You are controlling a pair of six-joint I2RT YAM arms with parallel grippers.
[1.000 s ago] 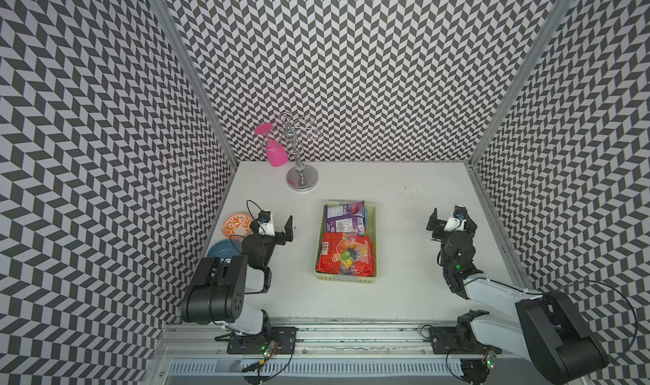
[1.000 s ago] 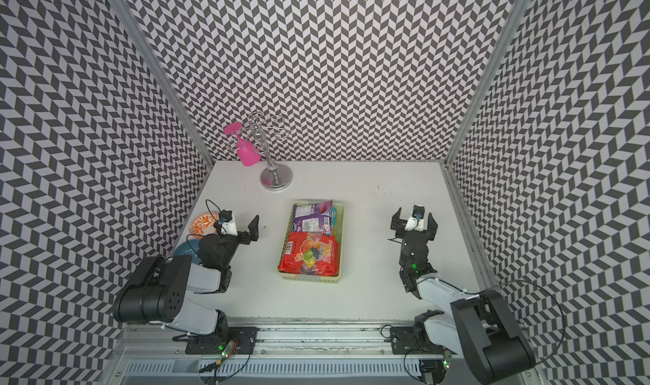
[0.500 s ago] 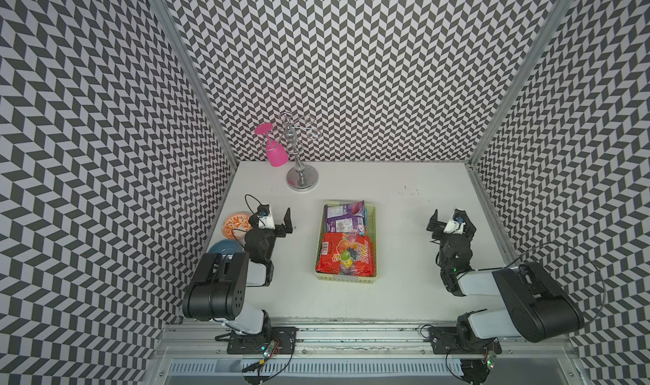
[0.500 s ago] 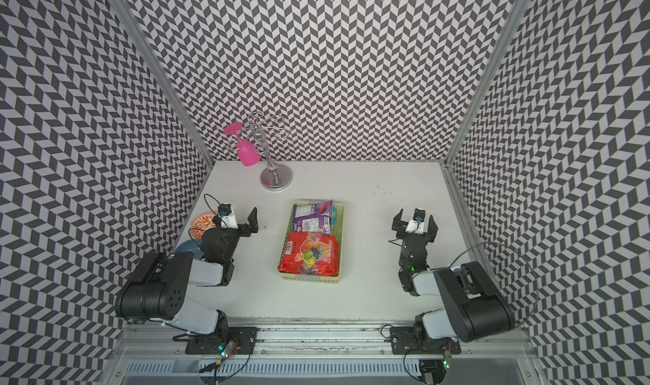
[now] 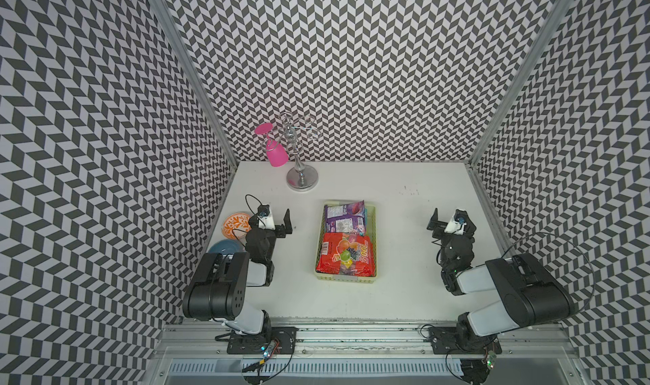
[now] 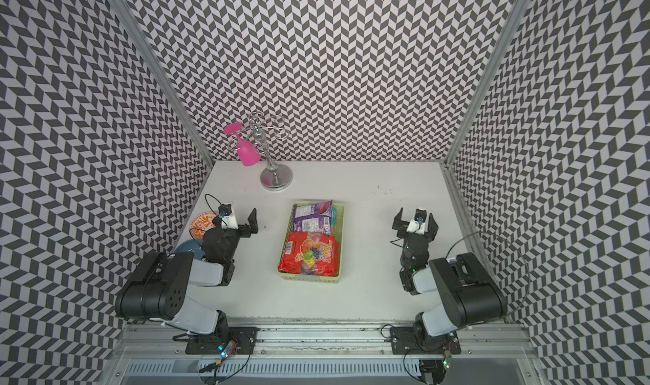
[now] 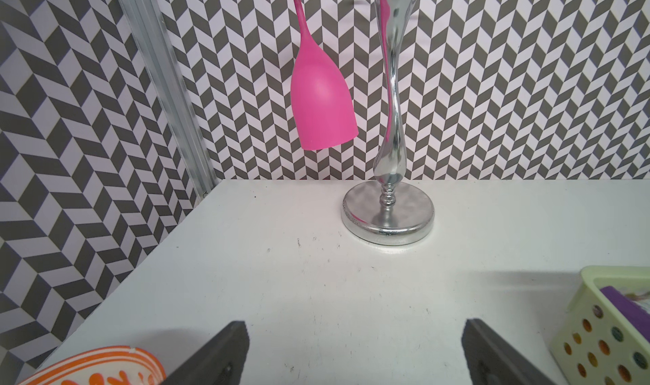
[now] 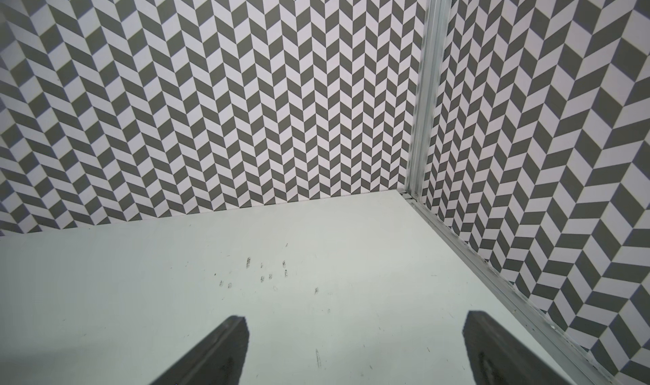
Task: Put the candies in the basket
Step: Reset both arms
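Mid-table, between the two arms: basket [image 5: 346, 279], pale green, perforated walls, long side running near to far. The candies lie inside it.
- purple bag [image 5: 344, 217] fills the far end.
- red bag [image 5: 346, 256] fills the near end, fruit print up, and meets the purple one at the middle.
- teal bag [image 5: 365, 213]: only a thin edge shows, along the right of the purple bag. The rest is hidden.

Left gripper [image 7: 355, 332]: fingers wide apart, holding nothing, low over the table [image 5: 404, 260] to the left of the basket and clear of it. Right gripper [image 8: 355, 323]: fingers wide apart, holding nothing, well to the right of the basket, facing the far right corner.

Surroundings:
- orange-and-white bowl [image 5: 235, 223] sits at the left edge, just left of the left gripper, its patterned inside showing.
- blue dish [image 5: 223, 247] sits nearer, partly hidden by the left arm, so its contents cannot be told.
- chrome stand [image 5: 301, 182] is at far left, with a pink glass [image 5: 276, 154] hanging upside down from it.
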